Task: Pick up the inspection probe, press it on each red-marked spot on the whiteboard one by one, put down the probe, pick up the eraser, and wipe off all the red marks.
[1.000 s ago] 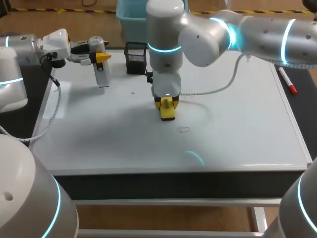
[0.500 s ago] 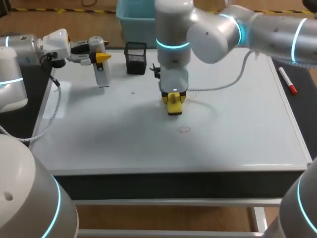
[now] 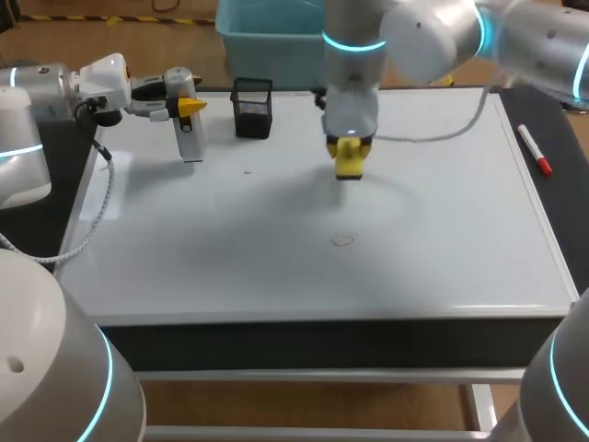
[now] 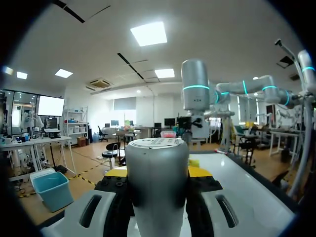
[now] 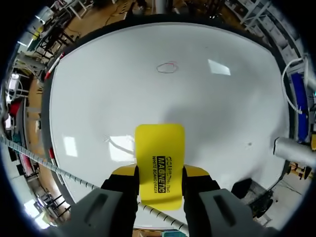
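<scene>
The whiteboard (image 3: 442,212) covers the tabletop. One faint red ring mark (image 3: 342,241) (image 5: 167,67) shows near its middle. My right gripper (image 3: 350,152) (image 5: 160,172) is shut on the yellow eraser (image 3: 350,161) (image 5: 160,158), held just above the board, farther back than the mark. At the far left corner, my left gripper (image 3: 184,103) (image 4: 158,173) is shut on the grey inspection probe (image 3: 190,138) (image 4: 158,182), which hangs tip down over the board. The probe's round end fills the left wrist view between the yellow fingertips (image 4: 117,173).
A black mesh holder (image 3: 252,108) stands at the back of the board between the two grippers. A red-capped marker (image 3: 534,150) lies on the dark strip off the board's right edge. A tiny dark speck (image 3: 247,170) sits near the probe.
My right arm has carried the eraser from the board's middle back and to the right, away from the ring mark. The left arm and probe have not moved.
</scene>
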Robot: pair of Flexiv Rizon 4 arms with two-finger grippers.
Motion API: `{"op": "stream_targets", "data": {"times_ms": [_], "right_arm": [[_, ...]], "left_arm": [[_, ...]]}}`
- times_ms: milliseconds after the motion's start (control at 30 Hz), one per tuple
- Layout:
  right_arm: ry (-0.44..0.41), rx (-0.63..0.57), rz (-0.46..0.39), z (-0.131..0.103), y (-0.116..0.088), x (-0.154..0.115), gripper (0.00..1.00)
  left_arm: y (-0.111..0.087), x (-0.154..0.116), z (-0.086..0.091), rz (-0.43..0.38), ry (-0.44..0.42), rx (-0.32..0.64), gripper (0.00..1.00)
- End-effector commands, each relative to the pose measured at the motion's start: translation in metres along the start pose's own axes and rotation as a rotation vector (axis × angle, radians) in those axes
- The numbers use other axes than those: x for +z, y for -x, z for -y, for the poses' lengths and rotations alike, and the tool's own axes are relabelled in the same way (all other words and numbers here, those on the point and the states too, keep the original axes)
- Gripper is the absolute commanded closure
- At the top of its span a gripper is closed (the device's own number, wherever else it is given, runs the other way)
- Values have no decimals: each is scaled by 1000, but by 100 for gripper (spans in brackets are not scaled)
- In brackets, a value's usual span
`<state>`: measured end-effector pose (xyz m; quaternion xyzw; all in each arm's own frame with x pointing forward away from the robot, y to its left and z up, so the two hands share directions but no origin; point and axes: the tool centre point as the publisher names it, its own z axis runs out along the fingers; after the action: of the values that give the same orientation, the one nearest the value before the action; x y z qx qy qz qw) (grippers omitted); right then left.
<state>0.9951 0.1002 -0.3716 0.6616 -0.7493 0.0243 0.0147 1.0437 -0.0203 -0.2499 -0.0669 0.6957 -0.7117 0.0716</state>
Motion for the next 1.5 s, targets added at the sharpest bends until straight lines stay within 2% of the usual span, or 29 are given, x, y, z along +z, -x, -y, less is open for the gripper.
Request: {"op": "stream_targets", "data": {"times_ms": [33, 333, 433, 667, 1000, 1067, 1133, 1267, 1500], "right_arm": [[-13, 31, -22, 19, -25, -14, 100], [14, 194, 35, 79, -93, -15, 100], [24, 248, 23, 97, -115, -9, 100], [46, 350, 13, 122, -153, 1, 100], [63, 397, 6, 136, -179, 8, 100], [75, 403, 10, 126, -175, 4, 100], [75, 428, 9, 134, -184, 10, 100], [71, 478, -2, 134, -199, 9, 100], [71, 478, -2, 134, -199, 9, 100]], "left_arm": [[1, 0, 0, -1, -2, 1, 100], [1, 0, 0, -1, -2, 1, 100], [1, 0, 0, -1, -2, 1, 100], [1, 0, 0, -1, -2, 1, 100], [1, 0, 0, -1, -2, 1, 100], [1, 0, 0, -1, -2, 1, 100], [1, 0, 0, -1, -2, 1, 100], [1, 0, 0, -1, -2, 1, 100], [1, 0, 0, -1, -2, 1, 100]]}}
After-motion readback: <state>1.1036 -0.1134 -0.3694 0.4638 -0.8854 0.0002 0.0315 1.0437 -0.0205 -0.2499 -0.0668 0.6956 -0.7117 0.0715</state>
